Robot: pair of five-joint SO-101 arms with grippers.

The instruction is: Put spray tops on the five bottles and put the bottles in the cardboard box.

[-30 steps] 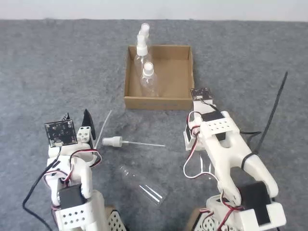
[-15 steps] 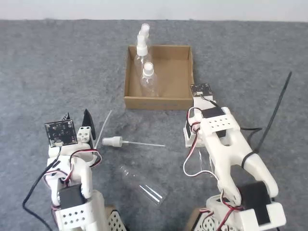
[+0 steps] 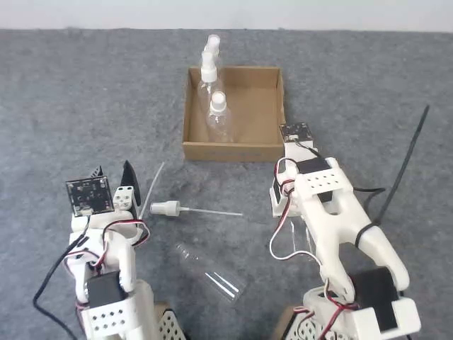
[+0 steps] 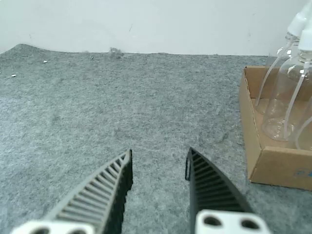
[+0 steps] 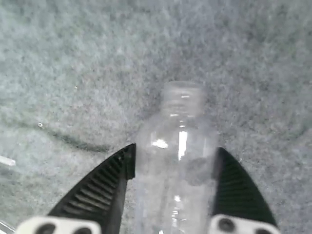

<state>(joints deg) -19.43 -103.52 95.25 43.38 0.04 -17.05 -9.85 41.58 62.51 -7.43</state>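
Because the right gripper (image 5: 174,153) has its jaws closing around a capless bottle (image 5: 176,122), not yet clasping it as far as the right wrist view lets one judge, the bottle's long axis runs straight out along the jaws. Its open neck points away from them over the grey mat (image 5: 73,58). That neck is what the coming move turns on, since a spray top has to go down into it along that same axis.

Outward from there, the loose spray top (image 3: 167,207) lies on the mat between the two arms. Its head is toward the left gripper (image 3: 112,173) and its thin dip tube (image 3: 212,212) stretches toward the right arm (image 3: 333,212). The left gripper sits near that head, jaws part open and empty, so it looks the nearer one to fetch it.

A second capless bottle (image 3: 211,273) lies on its side closer to the mat's near edge. Toward the far edge, the cardboard box (image 3: 233,151) holds three capped bottles (image 3: 218,117) standing upright.
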